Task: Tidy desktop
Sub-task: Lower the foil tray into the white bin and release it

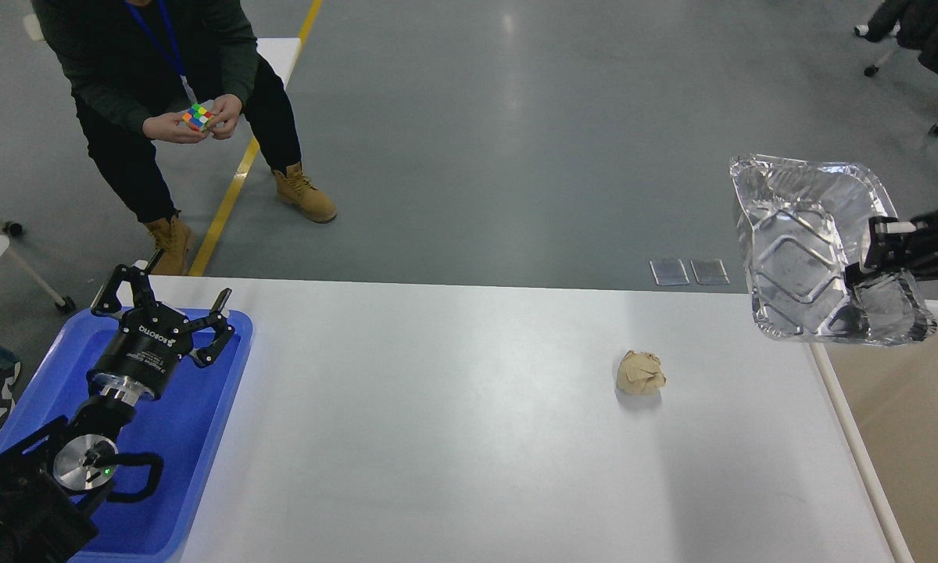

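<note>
The white desktop [453,438] fills the lower middle of the head view. A crumpled brown paper ball [640,372] lies on it right of centre. My right gripper [868,270] is shut on the rim of a crinkled foil tray [809,250] and holds it tilted in the air above the desktop's far right corner. My left gripper [168,309] is open and empty, hovering over the far end of the blue tray [180,438].
A cream-rimmed beige bin [907,438] stands against the desktop's right edge. A person [156,78] crouches beyond the far left corner, turning a colour cube. Two small clear pieces [688,271] lie on the floor past the far edge.
</note>
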Available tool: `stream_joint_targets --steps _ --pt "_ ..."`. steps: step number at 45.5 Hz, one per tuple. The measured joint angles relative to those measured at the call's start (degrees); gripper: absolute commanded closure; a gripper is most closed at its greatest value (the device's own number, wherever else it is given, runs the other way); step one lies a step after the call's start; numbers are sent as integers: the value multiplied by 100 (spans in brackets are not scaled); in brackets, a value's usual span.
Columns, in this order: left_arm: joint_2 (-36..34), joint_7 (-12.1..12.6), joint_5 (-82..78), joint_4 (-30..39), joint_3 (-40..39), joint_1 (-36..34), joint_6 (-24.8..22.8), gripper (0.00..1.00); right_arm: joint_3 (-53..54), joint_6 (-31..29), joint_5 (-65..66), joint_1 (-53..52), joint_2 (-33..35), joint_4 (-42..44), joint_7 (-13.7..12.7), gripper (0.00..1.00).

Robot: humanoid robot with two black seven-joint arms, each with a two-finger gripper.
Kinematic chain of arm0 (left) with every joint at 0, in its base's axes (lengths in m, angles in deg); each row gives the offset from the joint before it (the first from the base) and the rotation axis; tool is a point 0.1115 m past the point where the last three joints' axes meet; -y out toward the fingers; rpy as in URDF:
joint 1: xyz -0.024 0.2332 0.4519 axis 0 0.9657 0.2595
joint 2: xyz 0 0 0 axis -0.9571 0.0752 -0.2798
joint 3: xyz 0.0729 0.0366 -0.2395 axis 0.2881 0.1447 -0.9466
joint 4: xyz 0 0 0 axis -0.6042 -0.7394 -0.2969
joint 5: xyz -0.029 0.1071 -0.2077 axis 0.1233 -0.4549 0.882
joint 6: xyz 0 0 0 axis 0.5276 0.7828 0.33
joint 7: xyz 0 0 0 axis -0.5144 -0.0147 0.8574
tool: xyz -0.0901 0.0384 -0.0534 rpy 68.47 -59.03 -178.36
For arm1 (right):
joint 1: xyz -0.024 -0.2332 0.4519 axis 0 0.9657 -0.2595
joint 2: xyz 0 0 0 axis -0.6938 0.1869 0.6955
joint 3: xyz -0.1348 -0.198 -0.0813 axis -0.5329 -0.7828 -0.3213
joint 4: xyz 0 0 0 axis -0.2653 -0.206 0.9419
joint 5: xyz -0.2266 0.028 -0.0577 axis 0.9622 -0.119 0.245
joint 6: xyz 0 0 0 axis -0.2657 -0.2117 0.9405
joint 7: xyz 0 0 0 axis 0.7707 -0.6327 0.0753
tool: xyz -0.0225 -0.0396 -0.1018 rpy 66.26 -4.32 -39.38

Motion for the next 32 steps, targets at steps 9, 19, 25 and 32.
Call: stream_joint_targets --steps 9,19,25,32 --pt "0 0 0 0 0 0 0 1 -17 150 -844 959 172 917 -12 100" --pt "0 0 0 0 0 0 0 1 31 357 -1795 2111 337 1808 -102 100" --pt "0 0 0 -1 0 0 0 1 49 634 -2107 2687 477 2093 -313 100" --pt "0 0 2 0 0 0 0 1 79 876 -2309 3222 587 2387 -680 100"
